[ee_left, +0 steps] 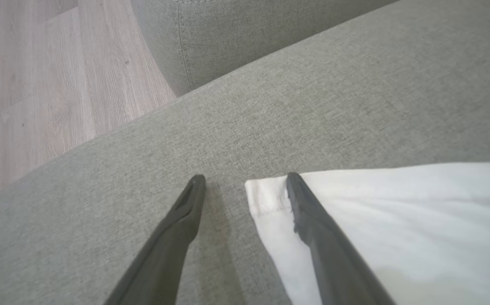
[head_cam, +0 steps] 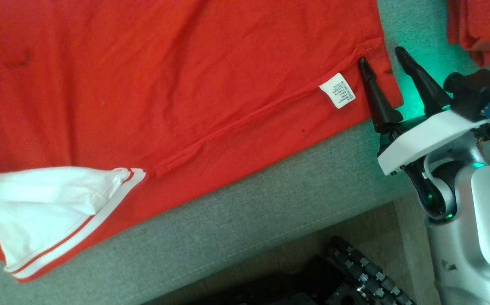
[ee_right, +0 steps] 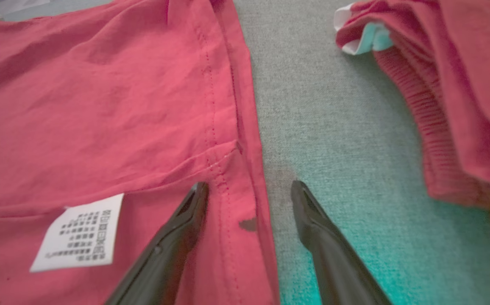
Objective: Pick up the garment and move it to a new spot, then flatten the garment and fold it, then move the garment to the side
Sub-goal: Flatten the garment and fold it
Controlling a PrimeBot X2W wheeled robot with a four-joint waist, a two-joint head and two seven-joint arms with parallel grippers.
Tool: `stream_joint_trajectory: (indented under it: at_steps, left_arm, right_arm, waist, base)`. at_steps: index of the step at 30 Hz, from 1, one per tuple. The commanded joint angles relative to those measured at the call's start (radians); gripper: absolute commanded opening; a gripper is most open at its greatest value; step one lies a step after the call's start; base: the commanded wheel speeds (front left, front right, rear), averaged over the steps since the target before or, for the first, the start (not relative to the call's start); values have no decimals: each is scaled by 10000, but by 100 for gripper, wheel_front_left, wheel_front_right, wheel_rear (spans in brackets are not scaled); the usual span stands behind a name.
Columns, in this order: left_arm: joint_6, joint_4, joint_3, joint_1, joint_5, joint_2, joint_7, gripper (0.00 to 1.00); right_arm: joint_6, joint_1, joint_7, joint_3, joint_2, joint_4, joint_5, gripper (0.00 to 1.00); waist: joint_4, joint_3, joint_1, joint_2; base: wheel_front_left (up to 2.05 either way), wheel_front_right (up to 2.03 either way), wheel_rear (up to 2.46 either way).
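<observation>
Grey sofa cushion (head_cam: pixel 249 212) is overlaid by a flat red white-trimmed garment (head_cam: pixel 164 84), its edges straddled by the right gripper (head_cam: pixel 380 55) and left gripper (ee_left: pixel 245 176), both parted; pinched shallowly, fabric could be missed.

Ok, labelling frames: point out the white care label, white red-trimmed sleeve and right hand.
white care label (head_cam: pixel 337 90), head view, its middle.
white red-trimmed sleeve (head_cam: pixel 45 207), head view, its middle.
right hand (head_cam: pixel 380 55), head view, between fingertips.

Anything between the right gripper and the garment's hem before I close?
Nothing visible. The open right gripper straddles the red garment at its hem, one finger over cloth, one over the grey cushion. Another red pile lies apart, to the right.
</observation>
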Motion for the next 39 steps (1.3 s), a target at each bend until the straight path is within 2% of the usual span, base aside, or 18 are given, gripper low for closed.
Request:
stream_joint_trajectory:
  at_steps: [1, 5, 6, 7, 8, 11, 14, 22, 27, 31, 32, 38, 39]
  left_arm:
    - [114, -16, 160, -73, 86, 651, 206, 100]
    - [3, -24, 131, 118, -239, 585, 615, 100]
    - [-46, -67, 87, 172, -323, 576, 741, 63]
    - [-86, -140, 59, 210, -404, 580, 796, 8]
    - [-127, -247, 12, 245, -466, 595, 801, 0]
    - [-194, -638, -126, 266, -502, 733, 515, 0]
    - [-225, -1108, -101, 217, -622, 755, -258, 0]
    - [-249, -2125, -171, 261, -1139, 427, -1892, 0]
    - [-251, -2628, -389, 421, -1398, 246, -2798, 0]
    - [-251, -2766, -752, 680, -1469, 56, -3180, 0]
    - [-252, -2810, -984, 782, -1502, -55, -3275, 0]
    - [-252, -2890, -1594, 855, -1668, -289, -3357, 0]
    - [-252, -2890, -1594, 855, -1668, -289, -3357, 0]
  right_arm:
    - [-6, 206, 83, 171, 25, 0, -24, 100]
    - [-6, 169, 55, 218, 26, 9, 55, 100]
    - [-6, 163, 51, 219, 26, 19, 60, 100]
    - [-6, 153, 45, 214, 26, 30, 60, 100]
    - [-6, 139, 39, 204, 26, 43, 63, 100]
    - [-6, 79, 24, 174, 27, 69, 49, 100]
    - [-6, -22, -37, 135, 27, 65, 22, 100]
    - [-6, -581, 63, 195, 27, 239, 47, 100]
    - [-6, -1496, 523, 181, 27, 766, 391, 100]
    - [-6, -2774, 1183, 35, 27, 1753, 421, 100]
    - [-6, -3506, 1466, -94, 27, 2482, 313, 100]
    - [-6, -5648, 2118, -430, 28, 5081, -220, 100]
    - [-6, -5648, 2118, -430, 28, 5081, -220, 100]
  waist:
    - [1, 13, 0, 0]
    - [12, 39, 0, 0]
    - [20, 40, 0, 0]
    - [28, 40, 0, 0]
    - [36, 34, 0, 0]
    - [78, -23, 0, 0]
    - [162, -146, 0, 0]
    - [633, -625, 0, 0]
    - [989, -1027, 0, 0]
    - [1243, -1393, 0, 0]
    - [1369, -1552, 0, 0]
    - [1669, -1841, 0, 0]
    - [1669, -1841, 0, 0]
  base:
    - [0, 0, 0]
    - [0, 0, 0]
    - [0, 0, 0]
    - [0, 0, 0]
    - [0, 0, 0]
    - [0, 0, 0]
    - [0, 0, 0]
    - [0, 0, 0]
    - [0, 0, 0]
    - [0, 0, 0]
    - [0, 0, 0]
    - [0, 0, 0]
    - [0, 0, 0]
